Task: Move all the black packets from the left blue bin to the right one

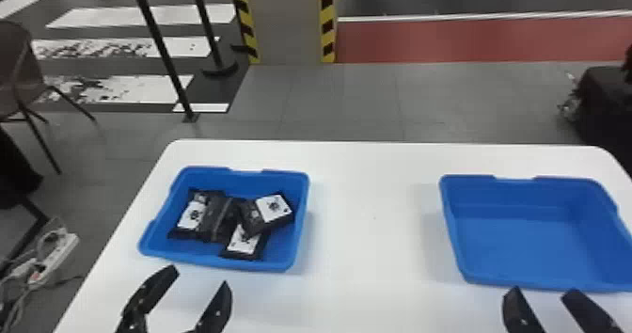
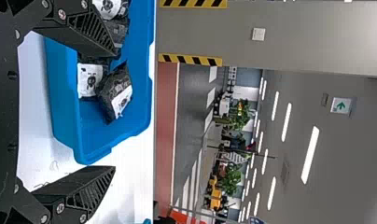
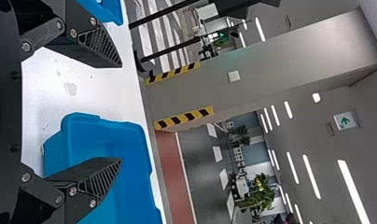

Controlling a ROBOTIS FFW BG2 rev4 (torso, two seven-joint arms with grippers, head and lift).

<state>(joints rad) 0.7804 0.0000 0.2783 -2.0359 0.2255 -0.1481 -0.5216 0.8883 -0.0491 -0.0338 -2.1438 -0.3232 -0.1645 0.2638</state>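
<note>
In the head view, my left gripper (image 1: 200, 278) stands open in front of the left blue bin (image 1: 301, 214); its fingers hold nothing. Several black packets with white labels, such as one packet (image 1: 274, 208) at the bin's right, lie overlapping inside. My right gripper (image 1: 541, 292), also open, is in front of the right blue bin (image 1: 522, 247), whose floor is bare. In the left wrist view, my left gripper (image 2: 115, 109) has a packet (image 2: 116, 95) and the bin beyond its spread fingers. The right wrist view has my right gripper (image 3: 122, 113) with the right bin (image 3: 130, 144) beyond it.
Both bins rest on a white table (image 1: 371, 224), with a gap between them. Past the table stand a chair (image 1: 16, 73) at the left, black posts, a pillar with striped edges (image 1: 287, 21) and a dark object (image 1: 602, 101) at the right.
</note>
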